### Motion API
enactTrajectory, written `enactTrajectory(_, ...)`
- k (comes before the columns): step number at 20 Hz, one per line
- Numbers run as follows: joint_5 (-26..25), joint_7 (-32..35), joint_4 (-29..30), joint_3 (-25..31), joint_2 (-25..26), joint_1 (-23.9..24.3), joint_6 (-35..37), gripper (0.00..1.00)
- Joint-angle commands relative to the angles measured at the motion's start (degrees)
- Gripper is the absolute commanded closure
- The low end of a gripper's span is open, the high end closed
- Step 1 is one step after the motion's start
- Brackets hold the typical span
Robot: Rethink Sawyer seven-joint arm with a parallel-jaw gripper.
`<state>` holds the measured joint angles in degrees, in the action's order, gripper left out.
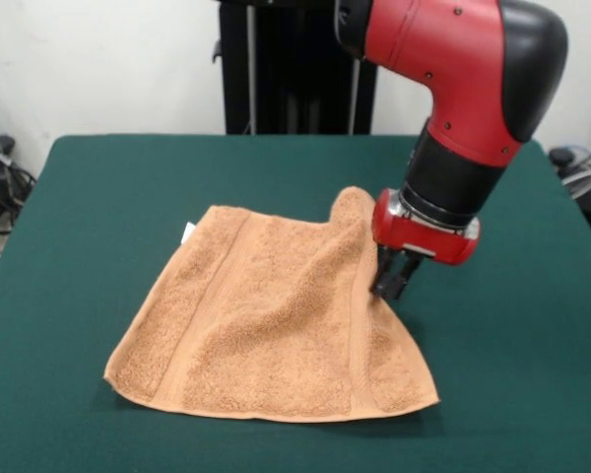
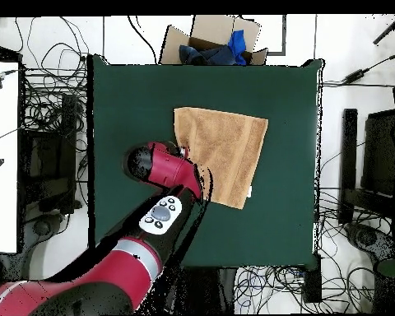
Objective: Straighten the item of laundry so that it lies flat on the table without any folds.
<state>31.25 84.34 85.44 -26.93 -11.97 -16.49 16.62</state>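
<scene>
The tan terry-cloth towel (image 1: 266, 315) lies mostly spread on the dark green table (image 1: 98, 197), with flat bands near two edges and a small white tag (image 1: 187, 234) at its far left corner. Its far right corner (image 1: 355, 202) stands up in a hump. My gripper (image 1: 394, 283) comes down at the towel's right edge, just beside the hump, with its fingers close together on the cloth there. In the overhead view the towel (image 2: 225, 148) lies right of the arm's red wrist (image 2: 169, 167), which hides the gripper's tips.
A cardboard box with blue cloth (image 2: 213, 43) stands beyond the table's far edge in the overhead view. Cables and dark equipment lie on the floor around the table. Green surface shows on all sides of the towel.
</scene>
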Motion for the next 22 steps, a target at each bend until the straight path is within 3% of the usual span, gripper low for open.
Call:
enactTrajectory(1,2.6,17.4,0.2,6.5,2.6,-0.4,2.7,1.00)
enactTrajectory(22,3.2,17.4,-0.3,4.6,3.4,-1.2,2.6,1.00)
